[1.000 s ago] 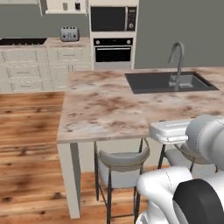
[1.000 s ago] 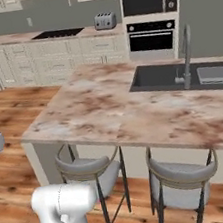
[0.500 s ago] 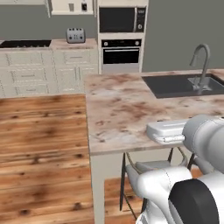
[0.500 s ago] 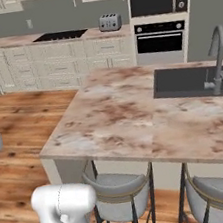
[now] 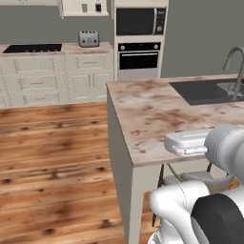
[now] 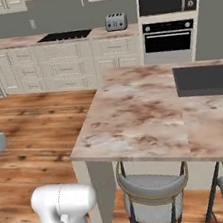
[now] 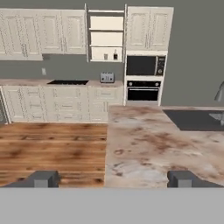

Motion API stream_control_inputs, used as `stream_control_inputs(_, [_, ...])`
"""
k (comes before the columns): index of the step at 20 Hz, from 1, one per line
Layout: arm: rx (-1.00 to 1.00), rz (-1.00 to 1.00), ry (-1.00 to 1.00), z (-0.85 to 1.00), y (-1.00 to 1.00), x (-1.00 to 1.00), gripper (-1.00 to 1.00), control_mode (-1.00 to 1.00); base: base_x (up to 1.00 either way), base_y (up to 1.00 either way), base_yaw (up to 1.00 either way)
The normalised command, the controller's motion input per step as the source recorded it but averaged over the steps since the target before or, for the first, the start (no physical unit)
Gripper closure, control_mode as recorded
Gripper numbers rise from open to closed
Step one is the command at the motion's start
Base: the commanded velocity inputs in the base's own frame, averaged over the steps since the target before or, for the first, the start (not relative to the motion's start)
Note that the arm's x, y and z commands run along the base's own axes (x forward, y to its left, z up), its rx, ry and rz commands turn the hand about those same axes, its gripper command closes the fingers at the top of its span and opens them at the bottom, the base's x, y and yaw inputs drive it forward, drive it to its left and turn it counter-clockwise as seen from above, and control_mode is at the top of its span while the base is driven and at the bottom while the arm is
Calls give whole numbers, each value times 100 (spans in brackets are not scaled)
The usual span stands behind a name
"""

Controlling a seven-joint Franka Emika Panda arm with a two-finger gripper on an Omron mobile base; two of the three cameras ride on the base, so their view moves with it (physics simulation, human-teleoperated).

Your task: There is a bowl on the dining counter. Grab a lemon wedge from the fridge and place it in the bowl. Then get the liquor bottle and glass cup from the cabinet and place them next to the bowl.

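Long beige stone worktop with brown marbling (image 7: 148,148) just ahead, bare at this near end, with a dark sink (image 5: 205,91) and a tall grey tap (image 5: 234,66) at the far right; grey round stools (image 6: 153,190) tucked under its edge. End effector (image 7: 113,178) wide open, holding nothing, up in the air short of the near edge of that worktop. Far back, open cream wall shelves (image 7: 106,37) with small dark things too tiny to tell; silver toaster (image 7: 106,78) beside a black cooktop (image 7: 68,82); black oven (image 6: 167,43) beyond a brown wood floor (image 5: 52,162).

Two stools (image 6: 153,188), one toaster (image 6: 116,21).
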Motion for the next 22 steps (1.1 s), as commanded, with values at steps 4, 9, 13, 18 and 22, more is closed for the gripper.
stream_control_inputs(4, [0, 0, 0, 0, 0, 0, -100, 100, 38, 100, -4])
stream_control_inputs(9, [0, 0, 0, 0, 0, 0, -100, 100, 100, 100, -16])
stream_control_inputs(13, [0, 0, 0, 0, 0, 0, -100, 100, 100, 100, -19])
stream_control_inputs(18, [0, 0, 0, 0, 0, 0, -100, 100, 100, 95, -29])
stream_control_inputs(22, [0, 0, 0, 0, 0, 0, -100, 100, 77, 100, -21])
